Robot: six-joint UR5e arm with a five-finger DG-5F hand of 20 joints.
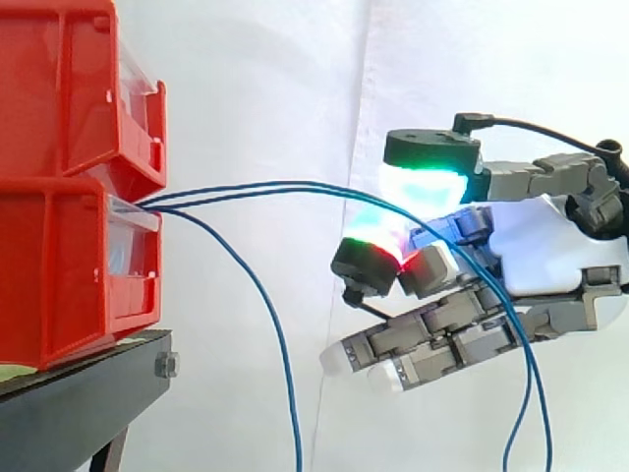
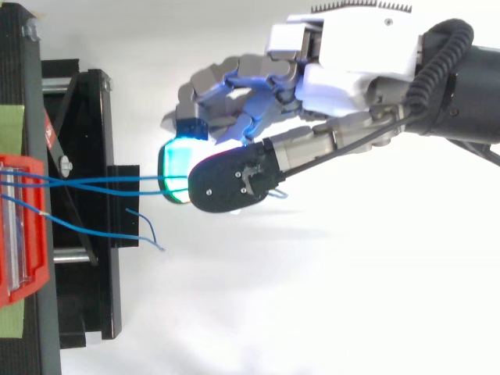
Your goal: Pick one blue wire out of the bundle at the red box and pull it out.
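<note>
Blue wires (image 1: 295, 184) come out of the front of the lower red bin (image 1: 59, 275) and none of them is out yet, so the pull itself is all left to do. In the side view two of them run together toward 3 o'clock in a shallow arc, pass through the hand (image 1: 550, 256), and drop away toward 5 o'clock in front of the palm. A third wire (image 1: 265, 317) leaves the same opening and hangs loose toward 5 o'clock, well apart from the hand; from above its free end lies past the black stand (image 2: 86, 156). The thumb pad (image 1: 423, 182) sits over one finger pad (image 1: 383, 246), and the two wires cross just where the two meet. In the top view both strands run straight from the bin and converge under that pinch, so the grip looks closed on the pair, with the other fingers curled below and holding nothing. By my judgement the grasp is made, but on two strands where the task asks for one. What remains is to let one go or re-pick, then draw the chosen wire toward 3 o'clock until its end clears the bin. The white curtain (image 1: 275, 79) hangs behind.
</note>
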